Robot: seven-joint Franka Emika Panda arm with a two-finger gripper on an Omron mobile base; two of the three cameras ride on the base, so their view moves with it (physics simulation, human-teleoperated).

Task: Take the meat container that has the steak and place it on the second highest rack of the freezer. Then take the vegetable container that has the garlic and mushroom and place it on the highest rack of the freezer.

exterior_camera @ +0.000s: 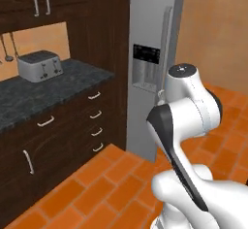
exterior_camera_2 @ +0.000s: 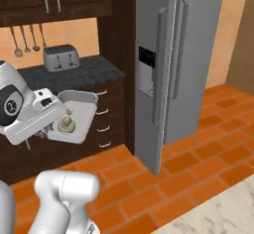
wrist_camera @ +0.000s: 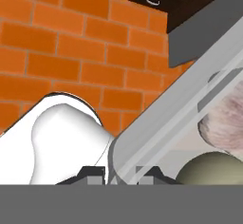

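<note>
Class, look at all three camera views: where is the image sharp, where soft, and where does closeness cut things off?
Right base view: even light, container and freezer fairly crisp. Left base view: toaster soft. Hand view: the container wall looms close and translucent, cropping the garlic.

I am reading no text, label, brand or number anywhere; the freezer's (exterior_camera_2: 168,69) dispenser panel (exterior_camera_2: 147,57) is showing nothing legible.

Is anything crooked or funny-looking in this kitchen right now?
Yes. The clear container with the garlic and mushroom hangs in the air, tilted, held by its rim in the gripper instead of sitting flat. The freezer door also stands slightly ajar. Nothing looks spilled or broken.
</note>
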